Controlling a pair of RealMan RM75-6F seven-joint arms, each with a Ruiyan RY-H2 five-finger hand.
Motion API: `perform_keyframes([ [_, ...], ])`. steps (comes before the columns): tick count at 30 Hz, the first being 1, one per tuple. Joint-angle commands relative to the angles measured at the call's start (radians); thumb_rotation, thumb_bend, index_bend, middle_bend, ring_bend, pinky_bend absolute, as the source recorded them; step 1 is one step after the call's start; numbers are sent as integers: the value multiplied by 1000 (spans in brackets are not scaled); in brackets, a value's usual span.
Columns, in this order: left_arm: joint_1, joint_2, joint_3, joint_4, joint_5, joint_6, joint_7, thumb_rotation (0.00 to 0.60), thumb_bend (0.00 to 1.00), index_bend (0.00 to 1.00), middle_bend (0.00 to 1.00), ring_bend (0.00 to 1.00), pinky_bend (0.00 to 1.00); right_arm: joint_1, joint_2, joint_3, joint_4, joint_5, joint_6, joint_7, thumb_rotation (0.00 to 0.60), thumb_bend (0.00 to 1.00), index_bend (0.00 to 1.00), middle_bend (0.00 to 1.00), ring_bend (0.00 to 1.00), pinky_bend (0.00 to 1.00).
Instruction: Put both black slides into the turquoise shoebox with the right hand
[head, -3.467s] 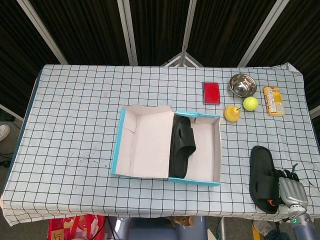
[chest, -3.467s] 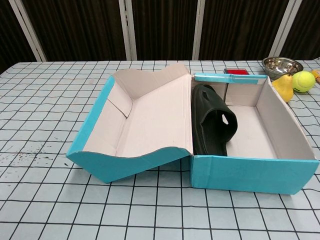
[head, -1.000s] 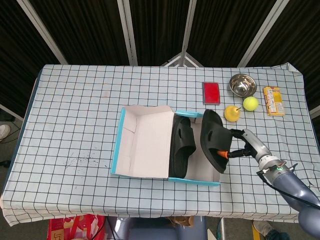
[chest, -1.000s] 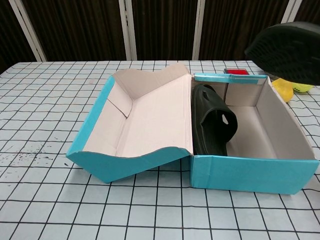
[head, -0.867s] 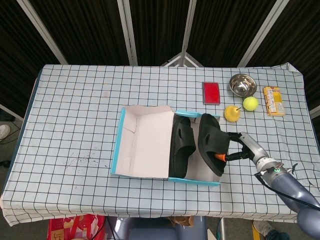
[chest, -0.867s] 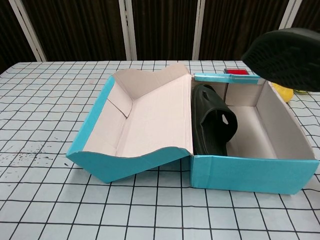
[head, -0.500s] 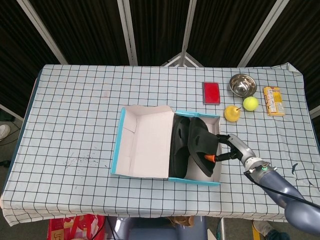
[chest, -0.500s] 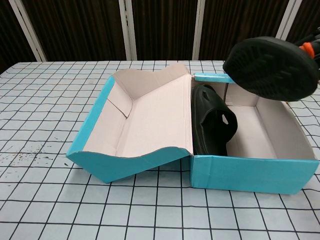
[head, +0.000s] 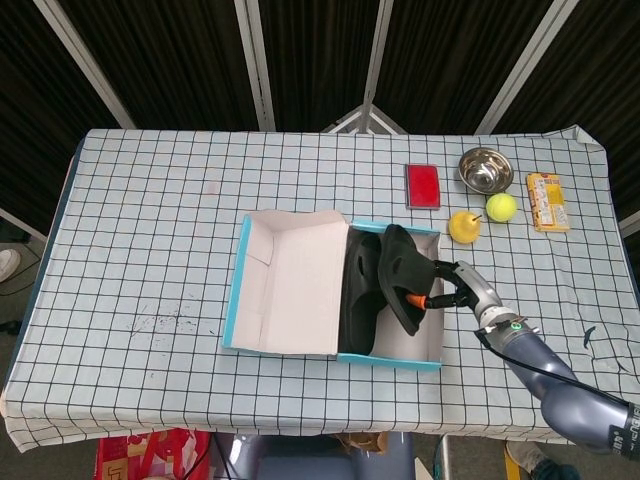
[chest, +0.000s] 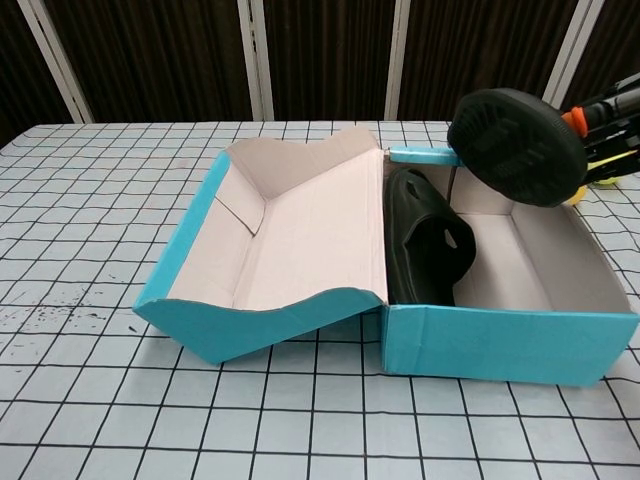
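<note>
The turquoise shoebox (head: 432, 360) (chest: 500, 345) lies open mid-table, its lid folded out to the left. One black slide (head: 358, 292) (chest: 425, 250) rests on edge inside, against the box's left wall. My right hand (head: 450, 285) (chest: 605, 115) holds the second black slide (head: 401, 278) (chest: 515, 132) tilted on edge above the box's open right half, its sole facing the chest camera. The left hand appears in neither view.
Behind the box at the back right are a red card (head: 422, 185), a steel bowl (head: 484, 170), a tennis ball (head: 501, 206), a yellow pear-shaped toy (head: 463, 226) and a yellow packet (head: 547, 200). A checked cloth (head: 150, 220) covers the table.
My right hand lifted the second slide from the table's right front edge and carried it left; over the last half second it moved further over the box and tipped more on edge.
</note>
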Motion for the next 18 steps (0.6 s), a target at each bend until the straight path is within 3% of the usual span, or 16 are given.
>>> perform_keyframes([
  [1,0,0,0,-1,1,1,1,600,813,225,92,59,135,3,-7,-5,1,7,7,-1,600,590,483,491,166,0],
  [18,1,1,-1,1,0,0,-7,600,813,225,92,58,135,30,-24,-34,-21,78,52,-34,600,590,486,502,178,0],
])
